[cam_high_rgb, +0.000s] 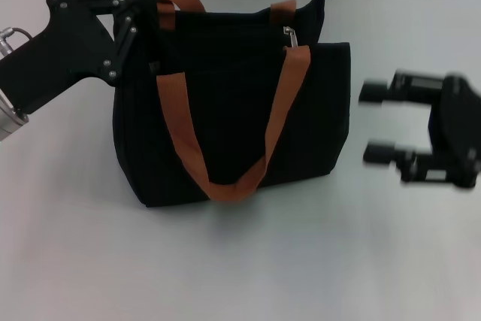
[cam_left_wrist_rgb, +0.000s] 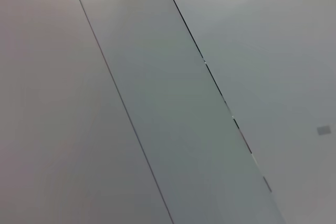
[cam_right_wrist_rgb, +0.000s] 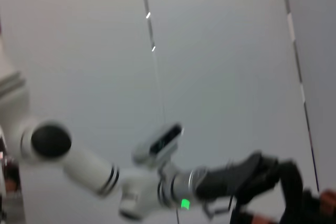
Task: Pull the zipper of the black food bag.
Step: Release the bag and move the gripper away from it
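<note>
The black food bag stands upright mid-table with rust-orange strap handles. The zipper pull, a small silver tab, sits at the bag's top edge toward its right end. My left gripper is at the bag's top left corner, its fingers converged on the fabric edge. My right gripper is open and empty, to the right of the bag, level with its side and a short gap from it, fingers pointing at it. The right wrist view shows the left arm's gripper and a bit of strap.
The bag stands on a pale grey table, with bare surface in front of the bag and on both sides. A wall rises behind the table's far edge. The left wrist view shows only pale panels with seams.
</note>
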{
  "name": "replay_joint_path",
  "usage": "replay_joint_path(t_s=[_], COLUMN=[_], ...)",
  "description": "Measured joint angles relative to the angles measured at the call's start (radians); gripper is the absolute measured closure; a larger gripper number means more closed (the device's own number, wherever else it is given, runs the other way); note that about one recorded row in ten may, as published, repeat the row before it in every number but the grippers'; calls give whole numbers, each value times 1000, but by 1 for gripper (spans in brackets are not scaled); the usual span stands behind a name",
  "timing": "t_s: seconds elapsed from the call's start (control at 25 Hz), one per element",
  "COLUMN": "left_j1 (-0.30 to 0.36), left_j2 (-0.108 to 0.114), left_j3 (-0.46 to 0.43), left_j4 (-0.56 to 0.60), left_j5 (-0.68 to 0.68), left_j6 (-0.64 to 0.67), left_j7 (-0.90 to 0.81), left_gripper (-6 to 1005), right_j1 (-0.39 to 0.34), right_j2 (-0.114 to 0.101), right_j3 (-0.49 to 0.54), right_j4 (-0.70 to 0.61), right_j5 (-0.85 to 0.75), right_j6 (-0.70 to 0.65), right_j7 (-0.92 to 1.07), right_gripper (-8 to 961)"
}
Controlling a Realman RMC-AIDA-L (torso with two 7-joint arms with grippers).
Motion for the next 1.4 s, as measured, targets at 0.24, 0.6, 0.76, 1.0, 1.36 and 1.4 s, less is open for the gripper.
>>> replay_joint_path(t_s=[0.24, 0.6, 0.76, 1.0, 1.36, 1.4], left_j1=[1, 0, 0, 1, 72, 72], left_j2=[0, -2, -2, -3, 49, 49], left_j3=[0, -4, -4, -14, 22, 22], left_j4=[0, -1, -9, -38, 251, 251], left_j5=[-2, -5, -6, -24, 81, 81], left_j6=[-16, -31, -36, -41, -5, -5], left_j7=[0, 0, 2, 13, -421, -421], left_gripper=[900, 870, 857, 836, 598, 565], right_j1=[-48, -51, -51, -51, -44, -44], right_j2=[49, 53, 53, 53, 52, 52], right_j3=[4, 7, 8, 10, 23, 23], right_j4=[23, 28, 28, 29, 31, 31], right_j5=[-151, -164, -163, -163, -163, -163], right_j6=[59, 63, 64, 67, 84, 84], right_j7=[-222, -229, -226, -215, -212, -212], right_gripper=[243, 243, 243, 243, 243, 243])
